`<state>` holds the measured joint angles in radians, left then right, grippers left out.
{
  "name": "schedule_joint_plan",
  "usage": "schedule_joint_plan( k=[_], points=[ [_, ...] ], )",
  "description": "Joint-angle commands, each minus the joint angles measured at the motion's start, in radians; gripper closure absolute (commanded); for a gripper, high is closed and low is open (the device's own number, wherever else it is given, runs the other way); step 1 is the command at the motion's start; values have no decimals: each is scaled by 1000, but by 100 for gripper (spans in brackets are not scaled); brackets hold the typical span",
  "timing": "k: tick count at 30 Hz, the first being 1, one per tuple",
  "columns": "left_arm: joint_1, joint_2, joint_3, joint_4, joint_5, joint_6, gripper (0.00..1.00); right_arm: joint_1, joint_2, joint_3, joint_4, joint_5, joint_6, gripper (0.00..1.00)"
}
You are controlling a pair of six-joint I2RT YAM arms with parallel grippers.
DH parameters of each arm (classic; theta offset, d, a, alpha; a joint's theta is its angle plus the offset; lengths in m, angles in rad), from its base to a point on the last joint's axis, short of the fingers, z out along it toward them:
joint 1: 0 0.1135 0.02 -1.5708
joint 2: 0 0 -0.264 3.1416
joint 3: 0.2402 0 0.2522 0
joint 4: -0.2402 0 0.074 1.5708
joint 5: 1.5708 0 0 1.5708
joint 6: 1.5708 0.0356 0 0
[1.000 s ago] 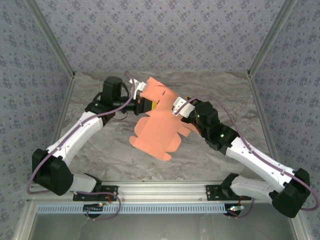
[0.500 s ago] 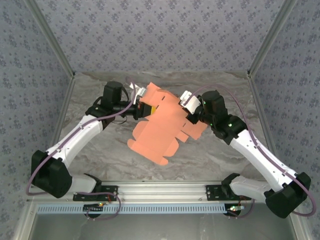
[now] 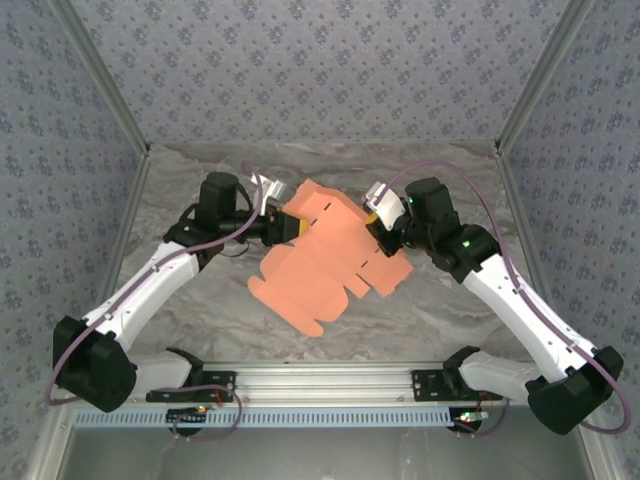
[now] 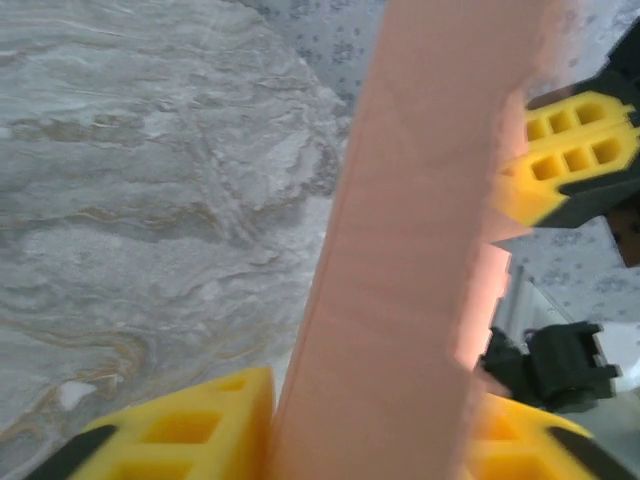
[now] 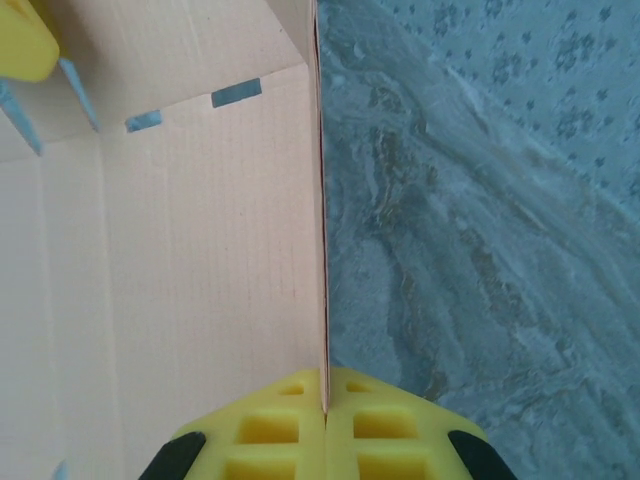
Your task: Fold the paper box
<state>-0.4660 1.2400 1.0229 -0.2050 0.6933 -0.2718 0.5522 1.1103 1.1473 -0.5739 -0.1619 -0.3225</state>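
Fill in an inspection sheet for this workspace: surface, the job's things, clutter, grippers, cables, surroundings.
Surface: marbled grey table.
Job's things: paper box, an unfolded salmon sheet with flaps, held between the two arms.
Clutter: nothing seen.
Grippers: left gripper, jaws opening around the sheet's left edge; right gripper, jaws shut on its right edge.
Cables: purple cables looped along both arms.
Surroundings: patterned walls; metal rail at the near edge.
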Motion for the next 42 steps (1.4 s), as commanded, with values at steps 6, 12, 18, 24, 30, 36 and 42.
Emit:
schedule_joint_plan(
  k=[6, 12, 18, 24, 30, 36, 42],
  points=[
    [1, -152, -67, -176, -534, -13, 37, -18, -28, 21, -116, -54, 123, 100],
    [-22, -228, -172, -69, -461, -74, 34, -36, 16, 36, -147, -36, 142, 100],
    [-137, -234, -254, 96, -356, -46, 34, -57, 62, 101, -180, -2, 191, 100],
    [-270, -90, -234, 202, -358, 30, 33, -81, 89, 114, -197, 11, 203, 100],
    [-318, 124, -160, 298, -383, 96, 40, -116, 135, 121, -198, 8, 206, 100],
    [-323, 280, -74, 324, -367, 156, 43, -139, 191, 126, -188, -1, 200, 100],
    [-320, 445, 28, 326, -329, 170, 54, -164, 240, 128, -182, 7, 194, 100]
  ],
)
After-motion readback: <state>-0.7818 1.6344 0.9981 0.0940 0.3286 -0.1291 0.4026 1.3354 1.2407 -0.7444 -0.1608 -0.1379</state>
